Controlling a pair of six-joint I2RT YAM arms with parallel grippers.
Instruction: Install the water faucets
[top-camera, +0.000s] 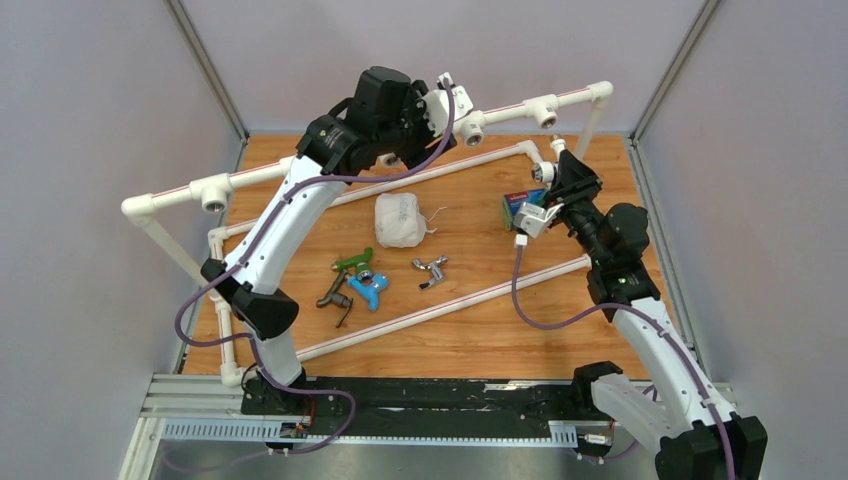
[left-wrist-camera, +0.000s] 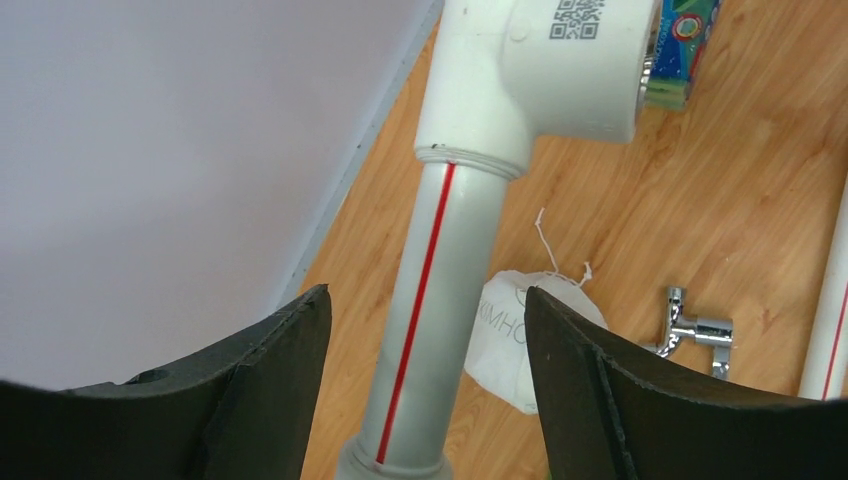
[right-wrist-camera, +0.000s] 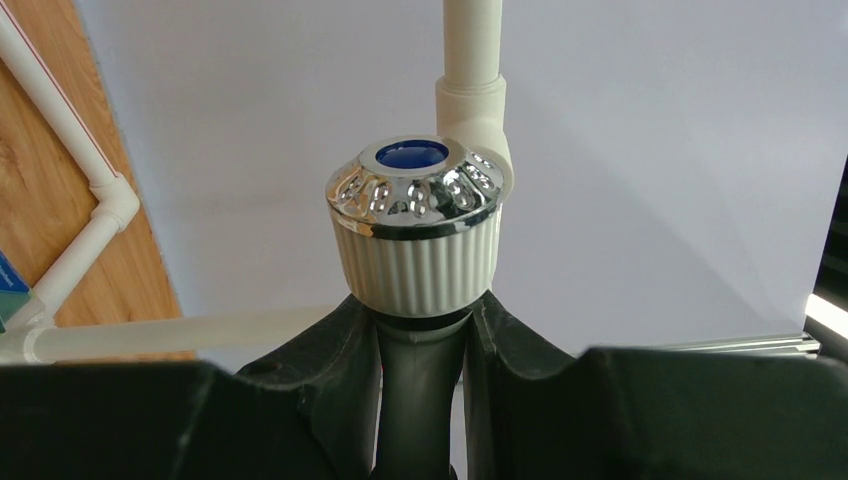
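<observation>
My right gripper (right-wrist-camera: 420, 320) is shut on the grey stem of the white faucet (right-wrist-camera: 418, 250), just under its ribbed white knob with a chrome cap. In the top view this gripper (top-camera: 556, 165) holds the faucet (top-camera: 557, 146) by the pipe fitting (top-camera: 541, 172) at the back right. My left gripper (left-wrist-camera: 425, 295) is open and straddles the upper white pipe (left-wrist-camera: 440, 250) without touching it, just short of a tee fitting (left-wrist-camera: 545, 70); it also shows in the top view (top-camera: 445, 108). The green (top-camera: 352, 262), blue (top-camera: 370, 290), dark grey (top-camera: 334, 297) and chrome (top-camera: 430, 270) faucets lie on the wooden table.
A white drawstring bag (top-camera: 400, 220) lies mid-table. A blue box (top-camera: 520, 205) sits by the right gripper. The white pipe frame (top-camera: 240, 178) carries more tee fittings (top-camera: 545, 112). Grey walls close in the sides and back.
</observation>
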